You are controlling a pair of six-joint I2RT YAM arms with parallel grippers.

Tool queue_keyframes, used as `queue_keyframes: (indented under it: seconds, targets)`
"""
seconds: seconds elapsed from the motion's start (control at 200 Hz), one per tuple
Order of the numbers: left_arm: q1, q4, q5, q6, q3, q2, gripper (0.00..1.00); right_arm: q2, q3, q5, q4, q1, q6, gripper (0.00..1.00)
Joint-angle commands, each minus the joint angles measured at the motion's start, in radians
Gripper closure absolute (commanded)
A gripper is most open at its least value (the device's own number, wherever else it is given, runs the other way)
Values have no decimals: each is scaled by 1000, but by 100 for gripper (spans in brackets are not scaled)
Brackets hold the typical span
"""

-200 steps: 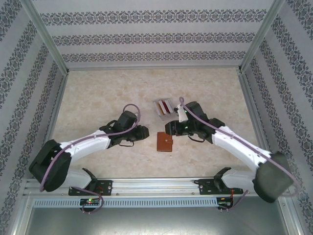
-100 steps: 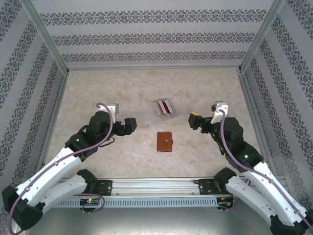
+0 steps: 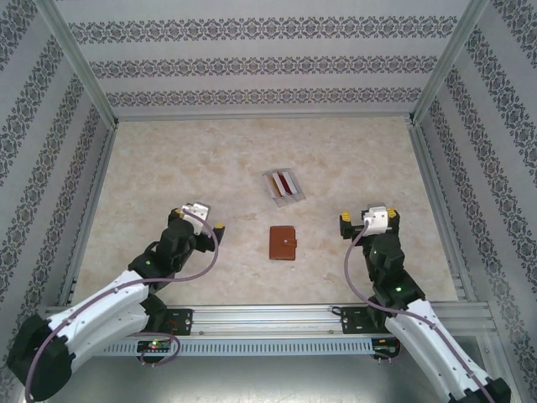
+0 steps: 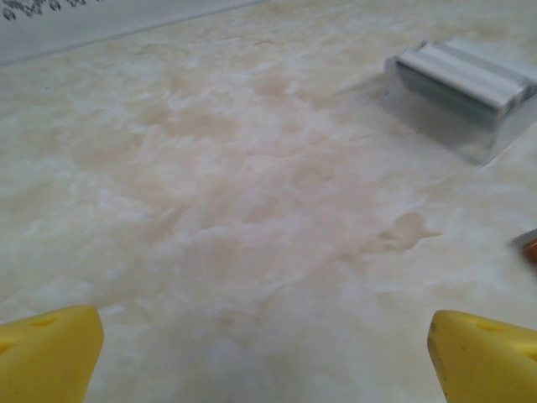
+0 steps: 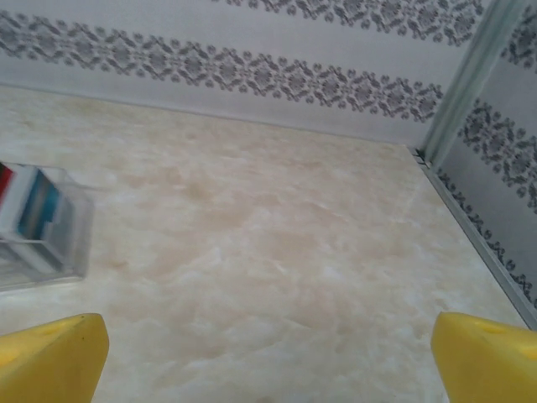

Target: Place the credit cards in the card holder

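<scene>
Moved farther apart since half a second ago: left gripper point(image 3: 204, 220) and right gripper point(image 3: 369, 220), jaws wide apart, holding nothing. Between them, closed card holder point(image 3: 283, 243); just beyond, credit cards point(image 3: 285, 182) in clear tray point(image 3: 270, 192).

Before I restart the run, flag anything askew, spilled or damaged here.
Nothing stands out. The card holder lies flat and closed; the credit cards sit inside the clear tray, which is only turned slightly askew.
</scene>
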State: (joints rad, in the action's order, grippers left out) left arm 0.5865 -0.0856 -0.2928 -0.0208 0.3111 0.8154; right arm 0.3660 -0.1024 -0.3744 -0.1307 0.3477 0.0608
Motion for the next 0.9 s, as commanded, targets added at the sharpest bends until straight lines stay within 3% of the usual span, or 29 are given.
queue_keyframes:
  seconds: [0.0, 0.15, 0.285, 0.415, 0.59, 0.694, 0.744, 0.779, 0.894]
  targets:
    - [-61, -204, -83, -178, 32, 93, 0, 135, 51, 118, -259, -125, -32, 2]
    - [-230, -314, 44, -157, 27, 208, 0, 374, 37, 196, -435, -220, -74, 2]
    - [-360, -498, 93, -114, -12, 313, 0, 605, -5, 258, -611, -275, -52, 2]
    - [-490, -709, 240, -61, -56, 434, 0, 778, -45, 299, -780, -311, -52, 2]
    - [-560, -889, 293, -1, -35, 614, 0, 977, -122, 347, -872, -358, -124, 2]
    - [-566, -912, 225, 30, 28, 758, 1, 1189, -168, 349, -1037, -359, -133, 2]
    - [-570, -748, 229, 38, 88, 735, 1, 1148, -218, 370, -865, -351, -107, 2]
    - [-578, -772, 244, 39, 94, 748, 1, 1122, -268, 356, -750, -342, -95, 2]
    - [-582, -769, 227, 47, 88, 743, 0, 1147, -272, 341, -789, -336, -95, 2]
